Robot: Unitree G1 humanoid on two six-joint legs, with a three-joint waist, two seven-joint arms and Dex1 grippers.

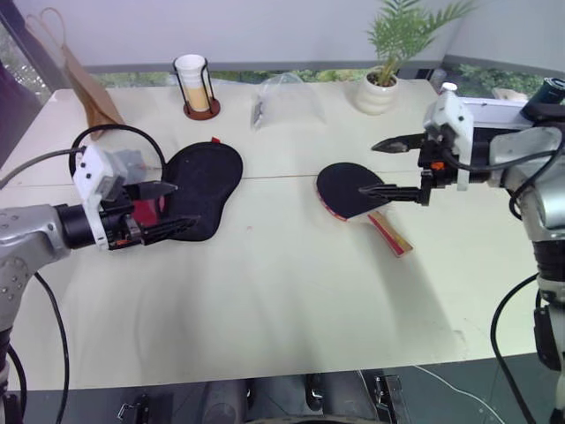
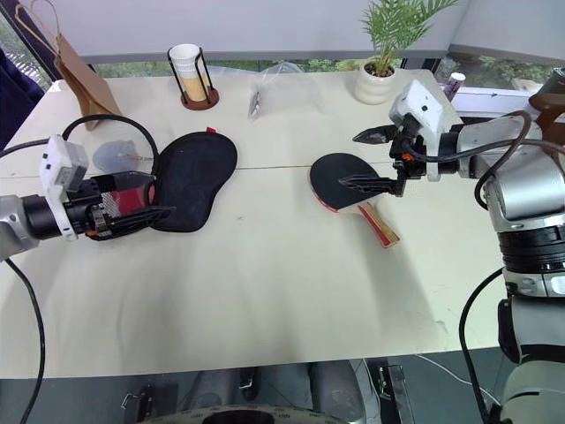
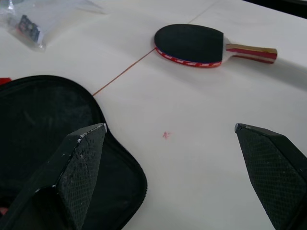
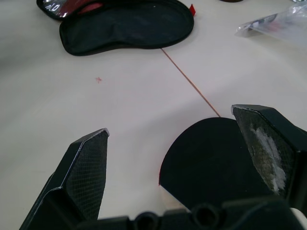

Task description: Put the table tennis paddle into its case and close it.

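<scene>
The table tennis paddle (image 1: 351, 191) lies flat on the counter (image 1: 265, 291), just under and beside the right gripper (image 1: 381, 167), whose jaws are spread wide and empty. The case (image 1: 201, 188) lies open just ahead of the left gripper (image 1: 168, 208), its jaws likewise released.

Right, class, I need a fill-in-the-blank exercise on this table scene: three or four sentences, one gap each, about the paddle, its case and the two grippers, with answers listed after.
1. The table tennis paddle lies flat on the ____, outside the case.
2. The case lies nearest the ____ gripper.
3. The right gripper hovers over the paddle with its jaws ____.
4. The paddle's face is black and its edge is ____.

Missing words: table; left; open; red
</scene>
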